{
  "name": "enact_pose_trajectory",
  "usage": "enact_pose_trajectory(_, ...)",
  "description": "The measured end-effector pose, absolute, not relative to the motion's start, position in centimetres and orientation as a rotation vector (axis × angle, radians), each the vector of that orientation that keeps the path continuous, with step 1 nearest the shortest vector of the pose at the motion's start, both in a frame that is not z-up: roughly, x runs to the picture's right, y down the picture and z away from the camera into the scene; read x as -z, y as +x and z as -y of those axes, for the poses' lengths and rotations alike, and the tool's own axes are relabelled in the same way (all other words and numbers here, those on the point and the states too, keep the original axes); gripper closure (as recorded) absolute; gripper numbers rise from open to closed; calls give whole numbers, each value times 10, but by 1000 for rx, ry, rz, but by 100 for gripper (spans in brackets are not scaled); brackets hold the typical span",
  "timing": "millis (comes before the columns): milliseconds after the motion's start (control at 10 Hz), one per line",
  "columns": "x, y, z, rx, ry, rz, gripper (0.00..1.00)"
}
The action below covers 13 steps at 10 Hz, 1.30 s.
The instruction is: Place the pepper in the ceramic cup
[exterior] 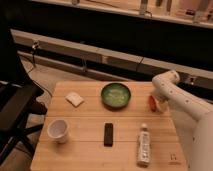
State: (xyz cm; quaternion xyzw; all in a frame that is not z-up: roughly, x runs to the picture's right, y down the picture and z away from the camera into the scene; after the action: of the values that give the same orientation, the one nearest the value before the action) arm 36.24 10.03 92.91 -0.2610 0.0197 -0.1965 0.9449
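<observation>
Light wooden desk (90, 152), claw (159, 104) over its right edge.
Whitish ceramic cup (57, 130) near the front-left corner, flat white pad (75, 99) behind it; shallow green bowl (116, 95) back-centre; flat black bar (108, 134) front-centre; white bottle (143, 145) lying toward the front-right corner; orange-red pepper (152, 102) just beside the claw.

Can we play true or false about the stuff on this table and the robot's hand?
1. The small orange-red pepper is inside the whitish round ceramic cup. False: it is at the gripper, near the right edge of the wooden table, far from the cup.
2. The shallow green bowl sits on the table. True.
3. The flat black bar lies in the bowl. False: it lies on the table, nearer the camera than the bowl.
4. The cup stands upright, left of the bar. True.
</observation>
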Motion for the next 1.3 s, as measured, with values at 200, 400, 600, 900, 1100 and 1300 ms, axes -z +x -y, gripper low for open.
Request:
enact_pose_trajectory(200, -931, 353, -102, 436, -531, -24, 20)
enact_pose_trajectory(400, -936, 331, -107, 499, -541, -3, 20)
enact_pose_trajectory(600, -946, 322, -109, 521, -557, 15, 25)
enact_pose_trajectory(900, -951, 322, -108, 525, -566, 24, 56)
enact_pose_trajectory(1100, -948, 324, -105, 526, -563, 20, 74)
enact_pose_trajectory(1300, -943, 325, -104, 523, -564, 20, 94)
